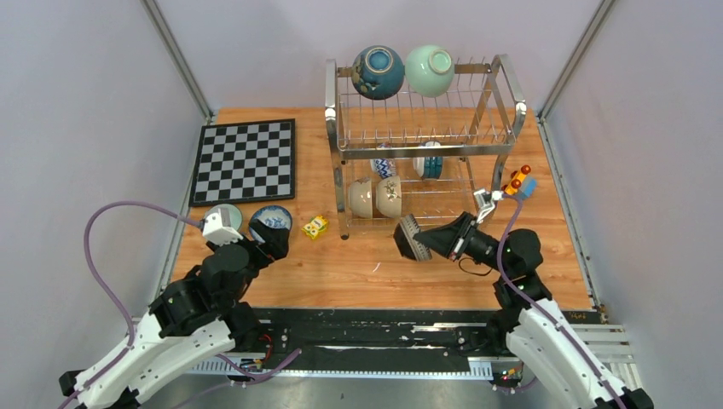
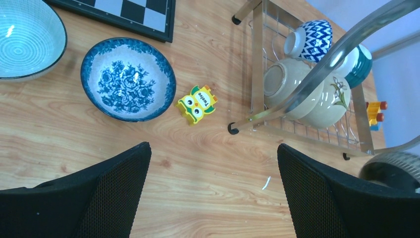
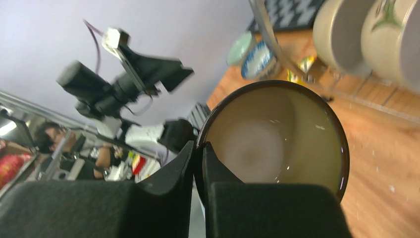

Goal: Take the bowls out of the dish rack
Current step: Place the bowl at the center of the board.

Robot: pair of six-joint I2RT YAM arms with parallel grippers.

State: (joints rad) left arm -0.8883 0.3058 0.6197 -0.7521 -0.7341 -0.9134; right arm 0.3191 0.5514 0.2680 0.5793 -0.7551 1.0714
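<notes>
The silver wire dish rack [image 1: 426, 150] stands at the back of the wooden table. A dark blue bowl [image 1: 378, 72] and a mint green bowl [image 1: 429, 70] rest on its top tier. Two cream bowls [image 1: 375, 197] and two blue-patterned ones [image 1: 384, 164] sit on the lower tier. My right gripper [image 1: 424, 241] is shut on the rim of a dark-rimmed bowl [image 3: 277, 134], held tilted just in front of the rack. My left gripper [image 2: 213, 148] hangs open over bare wood, near a blue floral bowl [image 2: 128, 79] and a pale striped bowl [image 2: 25, 39] on the table.
A chessboard [image 1: 245, 160] lies at the back left. A yellow owl block [image 2: 197, 104] sits between the floral bowl and the rack's front left foot. A toy car [image 1: 518, 183] is beside the rack's right end. Grey walls close in both sides.
</notes>
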